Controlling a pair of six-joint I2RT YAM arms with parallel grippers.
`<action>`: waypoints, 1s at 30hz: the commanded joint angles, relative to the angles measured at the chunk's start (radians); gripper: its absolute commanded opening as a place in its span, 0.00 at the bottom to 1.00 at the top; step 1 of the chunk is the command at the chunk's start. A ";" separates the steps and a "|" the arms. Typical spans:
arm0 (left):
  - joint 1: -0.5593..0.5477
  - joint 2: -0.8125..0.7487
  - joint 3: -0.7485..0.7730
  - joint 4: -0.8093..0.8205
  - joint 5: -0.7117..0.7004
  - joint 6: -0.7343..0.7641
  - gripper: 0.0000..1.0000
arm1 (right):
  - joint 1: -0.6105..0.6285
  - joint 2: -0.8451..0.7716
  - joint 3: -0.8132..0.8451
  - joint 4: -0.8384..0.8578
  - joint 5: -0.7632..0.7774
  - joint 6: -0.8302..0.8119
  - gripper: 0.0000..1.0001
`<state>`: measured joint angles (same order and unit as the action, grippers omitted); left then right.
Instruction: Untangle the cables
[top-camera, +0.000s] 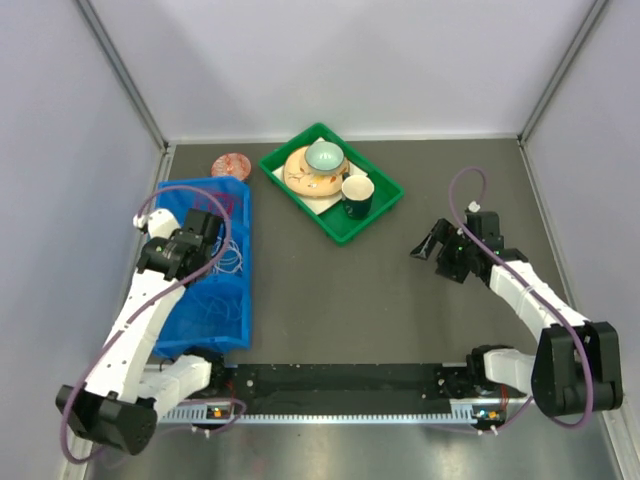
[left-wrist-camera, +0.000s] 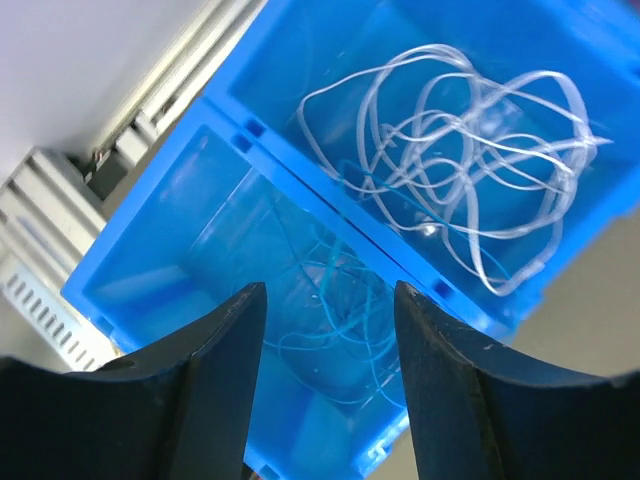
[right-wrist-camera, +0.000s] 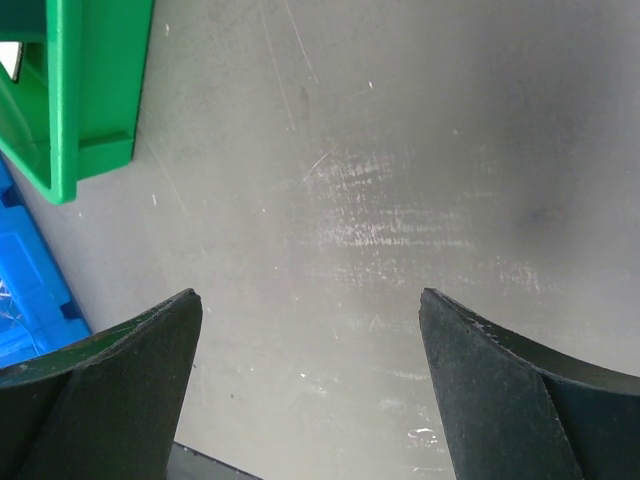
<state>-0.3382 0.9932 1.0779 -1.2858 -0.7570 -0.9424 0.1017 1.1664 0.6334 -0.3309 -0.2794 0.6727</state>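
A white cable (left-wrist-camera: 460, 130) lies in loose tangled loops in one compartment of the blue bin (left-wrist-camera: 150, 250). A thin blue cable (left-wrist-camera: 345, 310) is coiled in the neighbouring compartment, right below my left gripper (left-wrist-camera: 330, 290). That gripper hangs above the bin, open, with nothing between its fingers. In the top view the left gripper (top-camera: 205, 232) is over the bin (top-camera: 200, 335) and the white cable (top-camera: 231, 260) shows beside it. My right gripper (top-camera: 432, 246) hovers open over bare table at the right; its fingers (right-wrist-camera: 130, 350) are empty. A red cable shows at the far end of the bin in the top view.
A green tray (top-camera: 290, 190) at the back centre holds a plate, a bowl and a dark cup. A small reddish round object (top-camera: 230, 165) lies behind the bin. The tray's corner (right-wrist-camera: 80, 100) and the bin edge (right-wrist-camera: 30, 290) show left of the right gripper.
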 joint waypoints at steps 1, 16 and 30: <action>0.201 0.016 -0.047 0.183 0.174 0.191 0.58 | -0.008 0.009 0.023 0.033 -0.024 -0.024 0.89; 0.318 0.094 -0.105 0.284 0.329 0.280 0.48 | -0.008 0.058 0.012 0.062 -0.038 -0.030 0.89; 0.331 0.061 -0.136 0.272 0.286 0.229 0.12 | -0.010 0.084 0.020 0.073 -0.047 -0.041 0.89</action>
<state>-0.0139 1.0882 0.9367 -1.0100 -0.4431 -0.6994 0.1017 1.2457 0.6334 -0.2993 -0.3161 0.6537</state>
